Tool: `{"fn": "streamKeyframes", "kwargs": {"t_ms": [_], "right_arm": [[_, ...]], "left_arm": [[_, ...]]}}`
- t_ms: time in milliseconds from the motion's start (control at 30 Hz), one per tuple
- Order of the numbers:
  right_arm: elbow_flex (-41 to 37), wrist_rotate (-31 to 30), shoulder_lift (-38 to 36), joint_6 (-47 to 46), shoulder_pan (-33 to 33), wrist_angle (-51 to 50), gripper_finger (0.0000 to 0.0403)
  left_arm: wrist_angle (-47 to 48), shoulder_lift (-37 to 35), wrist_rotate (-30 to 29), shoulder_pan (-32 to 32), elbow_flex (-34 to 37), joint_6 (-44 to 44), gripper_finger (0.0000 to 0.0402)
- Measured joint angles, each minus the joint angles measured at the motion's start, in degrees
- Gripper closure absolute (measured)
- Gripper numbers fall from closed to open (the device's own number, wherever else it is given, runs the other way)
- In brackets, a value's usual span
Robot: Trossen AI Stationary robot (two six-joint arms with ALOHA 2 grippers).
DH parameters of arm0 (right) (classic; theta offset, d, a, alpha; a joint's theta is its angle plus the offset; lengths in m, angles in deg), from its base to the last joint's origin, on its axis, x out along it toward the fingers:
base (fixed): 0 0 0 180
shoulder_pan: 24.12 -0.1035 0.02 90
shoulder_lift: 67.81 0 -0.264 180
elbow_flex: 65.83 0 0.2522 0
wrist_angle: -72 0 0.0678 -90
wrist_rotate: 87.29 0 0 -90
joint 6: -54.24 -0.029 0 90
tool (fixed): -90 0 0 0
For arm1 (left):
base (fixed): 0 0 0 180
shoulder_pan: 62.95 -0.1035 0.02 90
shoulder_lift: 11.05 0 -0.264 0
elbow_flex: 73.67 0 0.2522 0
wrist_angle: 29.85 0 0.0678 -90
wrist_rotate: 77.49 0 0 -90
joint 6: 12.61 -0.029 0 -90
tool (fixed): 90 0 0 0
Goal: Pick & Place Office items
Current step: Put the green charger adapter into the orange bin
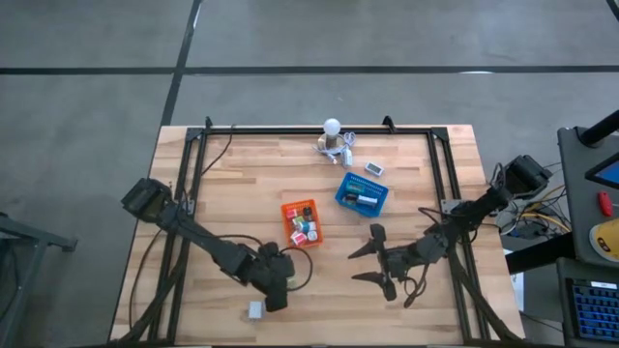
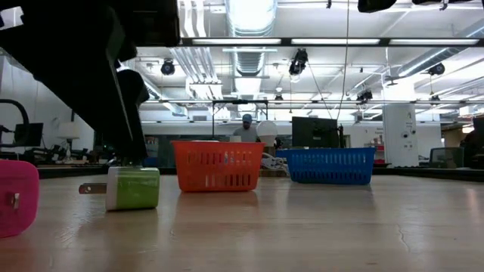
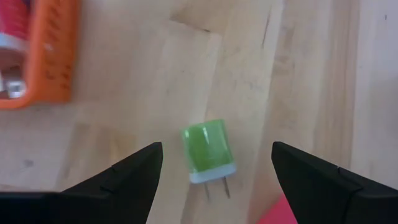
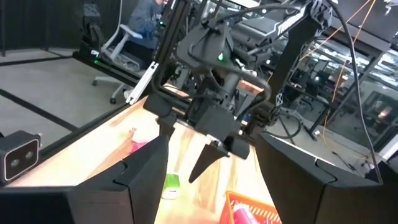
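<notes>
One green charger (image 3: 209, 152) between left end effector (image 3: 216, 163) fingers.

The high camera looked straight down on the whole bench (image 1: 406, 193) from well above. The low camera sat at bench-top level, facing across it into the room. The left wrist camera pointed down, close over a green charger (image 3: 209, 151), which the low view also showed nearby. The right wrist camera faced across the bench toward the left arm (image 4: 214, 87).
</notes>
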Motion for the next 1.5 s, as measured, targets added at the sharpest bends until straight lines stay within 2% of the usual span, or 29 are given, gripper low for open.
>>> {"fn": "streamKeyframes", "kwargs": {"t_ms": [167,633,867,1167,1500], "right_arm": [[-0.09,-0.01,0.07,0.02,-0.09,0.02,0.0163],[-0.19,0.0,0.07,-0.17,-0.09,-0.04,0.0171],[-0.26,-0.11,0.09,-0.27,-0.09,-0.04,0.0177],[-0.26,-1.39,0.09,-0.65,-0.09,-0.02,0.0177],[-0.26,-1.52,0.09,-0.97,-0.09,0.0,0.0177]], "left_arm": [[0.18,3.7,2.77,-0.82,-1.33,0.0,0.0094],[2.66,5.5,1.89,-1.33,-2.4,2.28,0.01],[2.58,5.5,0.8,-1.62,-2.36,2.36,0.0152],[2.58,5.48,0.18,-1.62,-2.34,2.01,0.0278],[2.54,5.45,0.16,-0.82,-2.3,-1.84,0.0279]]}}
